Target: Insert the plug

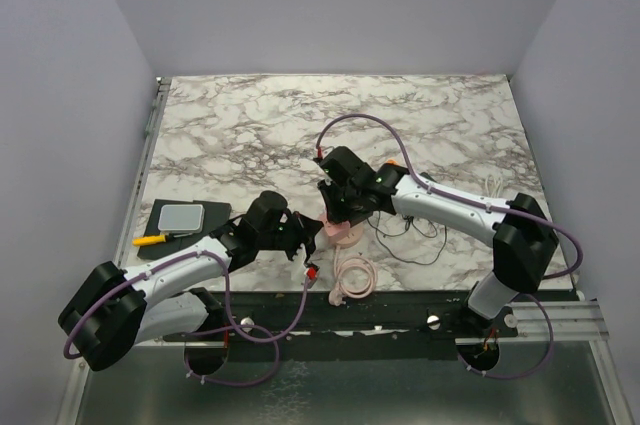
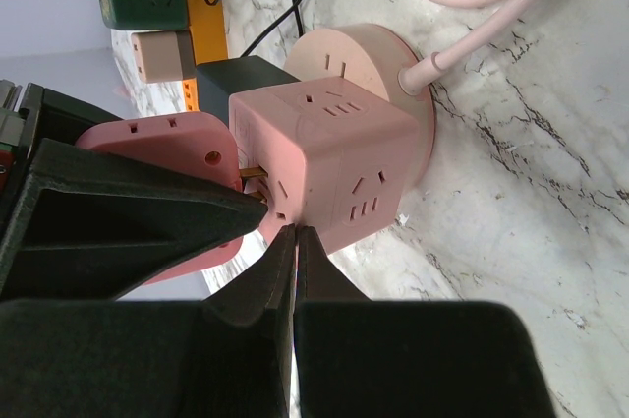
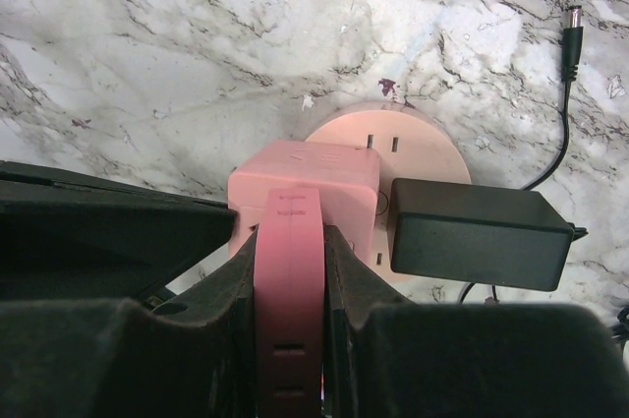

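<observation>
- Top external: high above and behind the arm bases, looking down over the whole marbled surface (image 1: pixel 250 125) from far off.
- Left wrist: very near and rolled sideways, looking past the left pincer (image 2: pixel 295 231) at the pink cube socket (image 2: pixel 334 162).
- Right wrist: very near, looking steeply down along the right pincer (image 3: pixel 288 241) onto the same socket.
- Both wrist views share the socket, the pink plug (image 2: pixel 157 157), the round base (image 2: pixel 364 54) and the black adapter (image 3: pixel 477 231). The top view shows that spot small, at mid-frame.

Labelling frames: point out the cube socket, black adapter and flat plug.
cube socket (image 2: pixel 366 180), left wrist view, side face.
black adapter (image 3: pixel 477 236), right wrist view, top face.
flat plug (image 3: pixel 288 280), right wrist view, narrow edge.
</observation>
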Robot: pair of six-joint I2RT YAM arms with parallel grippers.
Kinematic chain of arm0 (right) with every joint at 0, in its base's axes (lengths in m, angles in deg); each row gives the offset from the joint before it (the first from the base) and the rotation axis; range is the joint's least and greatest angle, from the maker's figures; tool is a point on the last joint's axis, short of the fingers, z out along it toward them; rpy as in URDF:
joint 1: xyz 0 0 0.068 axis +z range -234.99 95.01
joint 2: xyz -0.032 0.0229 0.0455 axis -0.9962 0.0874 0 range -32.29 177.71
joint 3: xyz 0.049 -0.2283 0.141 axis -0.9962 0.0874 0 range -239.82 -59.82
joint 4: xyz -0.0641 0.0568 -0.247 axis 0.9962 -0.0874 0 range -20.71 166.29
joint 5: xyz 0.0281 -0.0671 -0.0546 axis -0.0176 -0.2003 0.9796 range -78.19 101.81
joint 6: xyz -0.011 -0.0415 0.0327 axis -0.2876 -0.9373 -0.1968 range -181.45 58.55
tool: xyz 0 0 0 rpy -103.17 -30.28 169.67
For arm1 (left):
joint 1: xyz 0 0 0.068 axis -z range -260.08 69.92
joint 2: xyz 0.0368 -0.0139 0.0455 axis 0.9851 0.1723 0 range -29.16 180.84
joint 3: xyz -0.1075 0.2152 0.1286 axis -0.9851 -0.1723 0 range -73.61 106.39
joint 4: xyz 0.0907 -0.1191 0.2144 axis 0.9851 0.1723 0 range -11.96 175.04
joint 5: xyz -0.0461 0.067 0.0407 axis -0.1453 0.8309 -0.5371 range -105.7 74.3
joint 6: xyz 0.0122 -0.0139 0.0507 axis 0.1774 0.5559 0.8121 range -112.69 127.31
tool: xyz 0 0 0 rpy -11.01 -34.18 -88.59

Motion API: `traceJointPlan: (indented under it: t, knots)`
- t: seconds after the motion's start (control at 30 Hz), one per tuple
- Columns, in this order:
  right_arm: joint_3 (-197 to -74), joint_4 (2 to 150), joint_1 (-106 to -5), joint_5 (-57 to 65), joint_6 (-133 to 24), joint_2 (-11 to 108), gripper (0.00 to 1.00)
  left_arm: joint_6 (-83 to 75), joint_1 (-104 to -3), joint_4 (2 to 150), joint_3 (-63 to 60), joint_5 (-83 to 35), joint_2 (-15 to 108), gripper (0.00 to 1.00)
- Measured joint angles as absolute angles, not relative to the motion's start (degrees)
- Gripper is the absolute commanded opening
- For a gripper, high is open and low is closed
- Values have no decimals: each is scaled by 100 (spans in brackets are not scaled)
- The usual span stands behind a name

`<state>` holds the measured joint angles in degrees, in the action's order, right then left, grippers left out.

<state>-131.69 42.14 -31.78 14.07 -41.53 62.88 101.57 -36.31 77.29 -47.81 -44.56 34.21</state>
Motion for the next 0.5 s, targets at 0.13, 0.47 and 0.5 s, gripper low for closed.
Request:
traceJointPlan:
  t: [0.13, 0.47, 0.5]
  knots:
    - [-13089, 4277, -3176, 1407, -4153, 6288, 1, 10141, -3618, 7729, -4781, -4427, 3417, 0]
    - [-13036, 4293, -3149, 1409, -4153, 6321, 1, 10137, -3609, 7729, -4781, -4414, 3417, 0]
    - [-13036, 4301, -3143, 1414, -4155, 6328, 1, 10137, -3609, 7729, -4781, -4414, 3417, 0]
